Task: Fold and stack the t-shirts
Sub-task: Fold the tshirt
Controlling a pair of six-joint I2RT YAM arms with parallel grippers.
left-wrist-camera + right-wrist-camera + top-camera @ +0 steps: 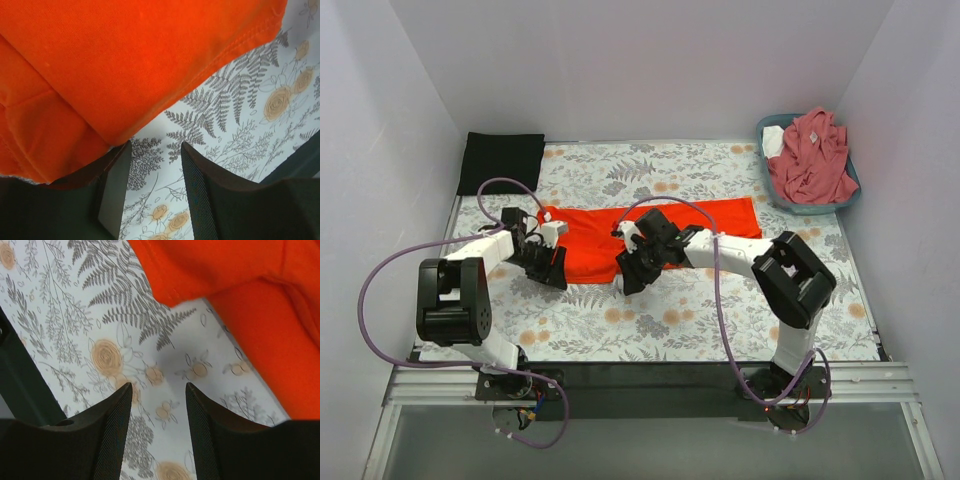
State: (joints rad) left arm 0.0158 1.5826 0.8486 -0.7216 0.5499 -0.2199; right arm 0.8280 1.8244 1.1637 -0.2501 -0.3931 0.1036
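Currently the orange shirt (590, 240) lies flat mid-table (720, 320). Both claws are spread and empty: left gripper (553, 272) at the shirt's near-left corner, right gripper (626, 280) beside the near hem. The cloth is likely light and limp, so pinch the hem edge.

No writing, label, brand mark or number can be read in any of the three views. The bright orange-red cloth t-shirt (590, 250) shows plain fabric, and the floral-patterned table covering (650, 320) bears only printed grey ferns and orange roses.
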